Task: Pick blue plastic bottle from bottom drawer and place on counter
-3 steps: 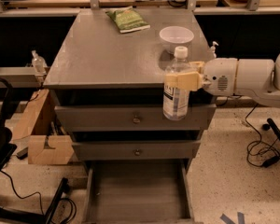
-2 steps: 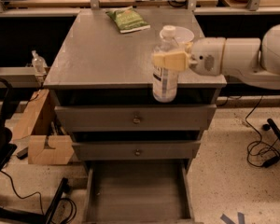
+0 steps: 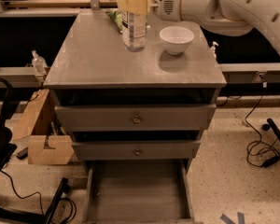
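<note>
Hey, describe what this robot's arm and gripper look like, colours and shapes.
The arm is smooth white, built of fat rounded shells with no loose cables showing. Its wrist housing carries a small grille of dark dots. The gripper, at the top of the view above the counter, has flat pale-yellow finger pads closed on the blue plastic bottle.

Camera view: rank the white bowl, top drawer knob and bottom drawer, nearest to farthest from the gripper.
The gripper grips the blue plastic bottle over the counter.
1. White bowl, beside it on the counter.
2. Top drawer knob, below the counter's front edge.
3. Bottom drawer, open, lowest.
</note>
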`<state>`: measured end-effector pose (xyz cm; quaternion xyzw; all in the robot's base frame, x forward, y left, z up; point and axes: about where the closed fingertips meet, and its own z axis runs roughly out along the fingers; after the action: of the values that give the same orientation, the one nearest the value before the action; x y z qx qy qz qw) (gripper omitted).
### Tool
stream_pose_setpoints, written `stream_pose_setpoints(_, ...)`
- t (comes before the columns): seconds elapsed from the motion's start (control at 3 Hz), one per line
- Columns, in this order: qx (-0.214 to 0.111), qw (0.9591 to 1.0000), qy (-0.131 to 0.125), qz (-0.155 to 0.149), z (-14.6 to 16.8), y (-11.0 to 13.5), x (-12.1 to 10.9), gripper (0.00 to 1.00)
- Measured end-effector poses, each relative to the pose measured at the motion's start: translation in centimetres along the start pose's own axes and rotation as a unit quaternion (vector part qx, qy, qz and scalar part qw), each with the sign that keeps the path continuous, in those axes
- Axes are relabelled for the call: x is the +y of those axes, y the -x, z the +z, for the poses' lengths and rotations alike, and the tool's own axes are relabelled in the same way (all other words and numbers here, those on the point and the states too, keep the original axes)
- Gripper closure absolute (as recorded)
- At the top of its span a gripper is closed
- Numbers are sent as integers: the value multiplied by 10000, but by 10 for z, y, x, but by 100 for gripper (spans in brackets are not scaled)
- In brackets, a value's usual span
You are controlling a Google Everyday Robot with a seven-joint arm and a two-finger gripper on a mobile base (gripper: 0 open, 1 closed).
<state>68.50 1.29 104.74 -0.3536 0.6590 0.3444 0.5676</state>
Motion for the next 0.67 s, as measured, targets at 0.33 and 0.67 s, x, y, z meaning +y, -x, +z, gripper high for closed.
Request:
stream_pose_setpoints(0.33,-52,9999,73,60,47,17,-9,100)
stream_pose_setpoints(0.67,140,9992,251,265,94,10,-15,100)
